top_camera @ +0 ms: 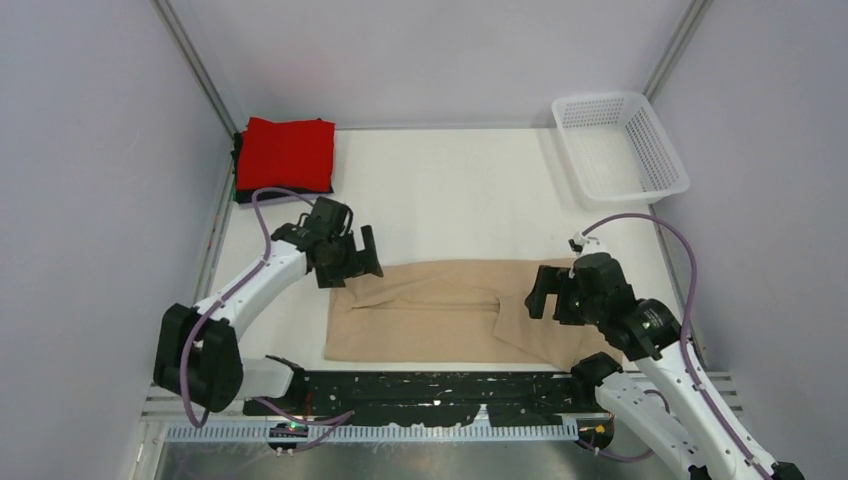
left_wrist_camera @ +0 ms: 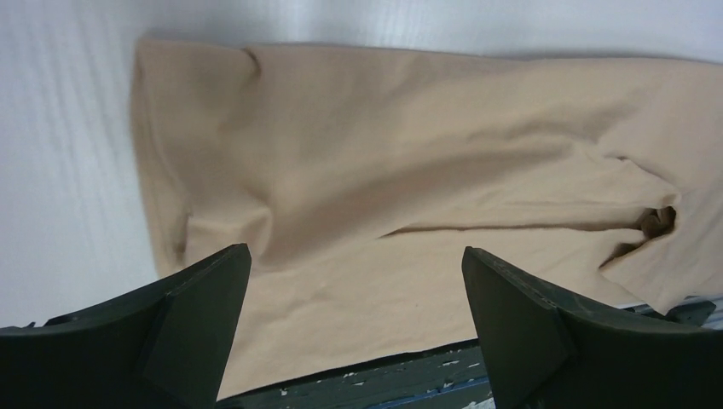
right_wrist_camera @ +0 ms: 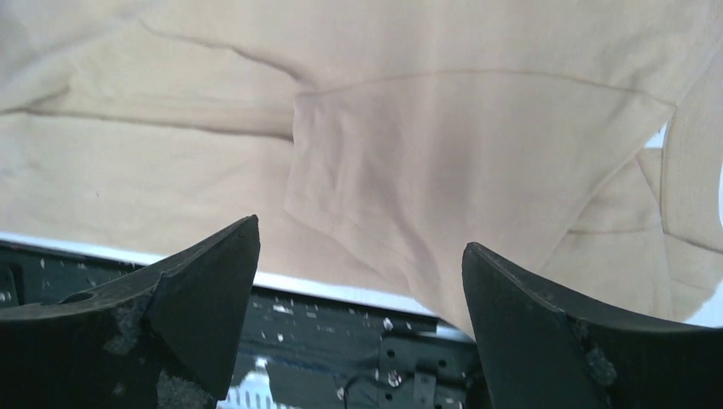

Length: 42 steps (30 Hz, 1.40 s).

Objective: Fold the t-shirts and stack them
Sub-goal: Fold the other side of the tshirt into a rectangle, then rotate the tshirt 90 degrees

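Cloth comes first: the beige t-shirt (top_camera: 440, 315) lies flat across the near middle of the counter (top_camera: 450, 190), and its long sides seem to be turned in to a central seam, though the top view is too coarse to be sure. The left gripper (top_camera: 355, 262) hangs over its far-left corner and the right gripper (top_camera: 545, 292) over its right end, both jaws spread wide and holding nothing. I judge a crosswise fold is due. Each should pinch every layer at an edge, lift low and travel evenly so the halves land square.

The white basket (top_camera: 655, 150) sits far right, well apart. The red t-shirt (top_camera: 290, 152) tops the folded stack at far left. The black mounting plate (top_camera: 420, 385) just beside the near hem could snag it.
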Each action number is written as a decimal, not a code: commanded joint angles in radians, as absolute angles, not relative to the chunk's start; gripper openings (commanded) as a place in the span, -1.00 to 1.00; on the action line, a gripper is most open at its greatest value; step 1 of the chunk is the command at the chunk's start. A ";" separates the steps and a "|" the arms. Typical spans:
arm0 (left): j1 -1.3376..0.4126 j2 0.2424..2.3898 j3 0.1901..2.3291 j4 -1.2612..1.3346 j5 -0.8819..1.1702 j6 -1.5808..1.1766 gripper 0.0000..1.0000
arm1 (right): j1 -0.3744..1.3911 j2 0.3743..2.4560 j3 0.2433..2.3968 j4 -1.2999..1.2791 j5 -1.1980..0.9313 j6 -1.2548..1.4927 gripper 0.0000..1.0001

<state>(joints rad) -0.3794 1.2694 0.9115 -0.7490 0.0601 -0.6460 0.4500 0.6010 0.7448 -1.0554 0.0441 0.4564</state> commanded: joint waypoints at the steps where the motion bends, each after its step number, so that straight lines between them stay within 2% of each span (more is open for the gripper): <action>1: -0.376 1.390 0.910 -0.583 0.219 -0.638 0.99 | 0.450 0.628 0.655 -0.786 0.127 0.542 0.91; 7: -0.303 1.554 0.909 -0.543 0.186 -0.658 0.99 | 0.441 0.728 0.561 -0.696 0.210 0.601 0.91; 11: -0.239 1.594 0.899 -0.546 0.094 -0.682 0.99 | 0.407 0.790 0.495 -0.658 0.207 0.657 0.91; 15: -0.153 1.621 0.901 -0.534 0.174 -0.667 0.99 | 0.341 0.838 0.443 -0.578 0.164 0.647 0.91; 19: -0.119 1.585 0.870 -0.517 0.204 -0.686 0.99 | 0.224 0.907 0.420 -0.518 0.052 0.626 0.91; 26: -0.127 1.386 0.902 -0.616 0.068 -0.675 0.99 | 0.189 1.054 0.415 -0.356 -0.033 0.616 0.91; 30: -0.174 1.333 0.909 -0.632 0.109 -0.657 0.99 | 0.188 1.209 0.503 -0.326 -0.007 0.583 0.91; 34: -0.320 1.323 0.903 -0.596 0.133 -0.652 0.99 | 0.187 1.385 0.635 -0.308 -0.005 0.551 0.91; 42: -0.429 1.462 0.819 -0.495 0.296 -0.635 0.99 | 0.188 1.730 0.979 -0.324 -0.023 0.535 0.91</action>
<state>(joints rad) -0.4171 1.4044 0.8700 -0.5362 0.2150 -0.6678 0.1879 1.5711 0.8627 -0.3553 0.0227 0.5510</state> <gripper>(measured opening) 0.994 0.955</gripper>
